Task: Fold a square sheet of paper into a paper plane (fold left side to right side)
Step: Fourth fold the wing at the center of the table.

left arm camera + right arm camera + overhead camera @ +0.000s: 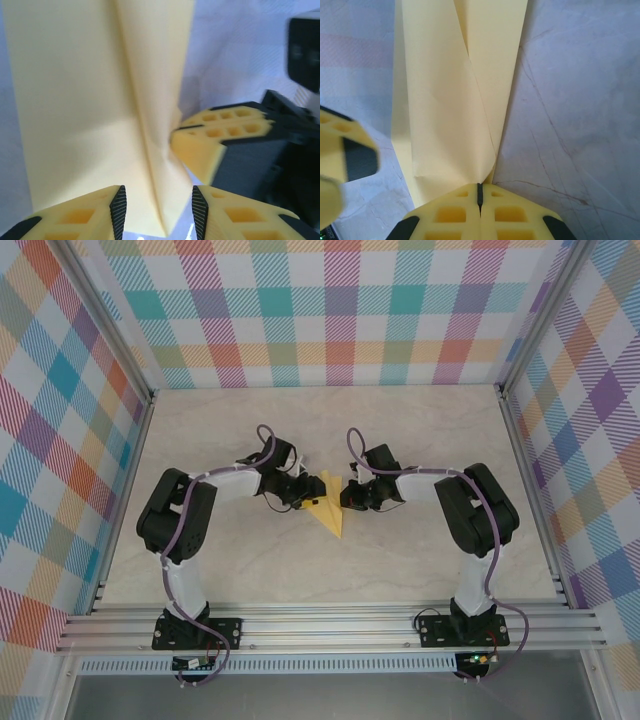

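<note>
Creases are showing across the sheet of paper (pixel 329 508), which is lying near the middle of the table (pixel 420 570) as a narrow pointed shape, its sharp tip aiming toward the near edge and slightly to the right, between the two arms. You are holding the left pincer (pixel 159 206) spread, its pads standing either side of a raised fold that is running up the sheet's length and, as far as I can tell, not touching it. The right pincer (pixel 480 194) is sitting pressed together with its tip touching the sheet's edge where the layers are converging; whether it is nipping a layer or only pressing down on it I cannot tell. Judging by the way the flaps are lifting and bowing, this sheet is going to be handling as very light, floppy, springy stuff. It is likely to be sliding on the smooth marbled table under any sideways push, and a hard pinch is going to be leaving a dent or a tear you cannot take out. You are better off taking hold at a free edge or along the raised fold, close to where the right pincer is anchoring it, gripping lightly and lifting only a little, so the flap is being carried over from left to right while the other side is being pinned. Be watching the centre crease as you are going, because a sheet this thin is skewing easily
</note>
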### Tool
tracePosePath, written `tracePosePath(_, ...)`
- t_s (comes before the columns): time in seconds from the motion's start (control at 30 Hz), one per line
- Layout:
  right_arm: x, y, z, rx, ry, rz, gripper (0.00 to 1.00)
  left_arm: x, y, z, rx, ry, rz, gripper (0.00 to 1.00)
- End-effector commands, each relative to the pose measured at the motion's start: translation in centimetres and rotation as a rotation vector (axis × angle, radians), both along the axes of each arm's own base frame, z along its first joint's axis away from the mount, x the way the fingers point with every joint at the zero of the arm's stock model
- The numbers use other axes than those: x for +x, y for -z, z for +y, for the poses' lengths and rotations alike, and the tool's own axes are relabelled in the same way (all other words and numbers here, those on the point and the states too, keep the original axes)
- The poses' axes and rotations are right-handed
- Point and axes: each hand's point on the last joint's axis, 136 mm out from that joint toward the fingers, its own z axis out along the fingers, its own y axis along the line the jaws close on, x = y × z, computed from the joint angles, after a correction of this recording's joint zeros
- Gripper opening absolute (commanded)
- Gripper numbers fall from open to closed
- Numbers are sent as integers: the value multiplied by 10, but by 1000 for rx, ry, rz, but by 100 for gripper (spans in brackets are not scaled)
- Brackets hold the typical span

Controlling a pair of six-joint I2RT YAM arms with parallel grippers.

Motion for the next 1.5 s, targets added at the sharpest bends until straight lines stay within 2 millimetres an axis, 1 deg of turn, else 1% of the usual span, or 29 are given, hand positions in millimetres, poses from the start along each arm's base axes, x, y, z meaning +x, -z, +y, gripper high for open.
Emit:
tracePosePath(0.0, -9, 24, -10, -68, -6, 54, 0, -4, -37, -8, -43, 37, -56, 37)
tracePosePath(0.13, -9, 24, -9, -69, -10, 50, 0, -7, -41, -19, -99, 36, -30, 32)
tracePosePath(0.23, -9, 25, -9, -68, -12, 52, 0, -1, -38, -25, -127, 14, -5, 31)
tracePosePath(0.53, -11, 26, -6, -80, -27, 52, 0, 14, -18, -41, -125, -1, 40, 30)
tracePosePath(0.73, -11, 25, -6, -90, -33, 48, 0, 19, 3, -39, -83, -15, 66, 30)
tracePosePath(0.9, -11, 26, -6, -94, -36, 48, 0, 19, 21, -34, -22, -22, 87, 29)
tracePosePath(1.1, -11, 26, -7, -100, -35, 47, 0, 17, 31, -31, 0, -24, 103, 29)
tracePosePath(1.27, -9, 24, -5, -94, -36, 41, 0, 16, 35, -30, 7, -25, 110, 29)
tracePosePath(1.4, -3, 15, -2, -79, -35, 17, 0, 13, 42, -27, 23, -31, 124, 29)
tracePosePath(1.47, 1, 7, 1, -65, -32, 0, 2, 10, 46, -25, 33, -36, 132, 29)
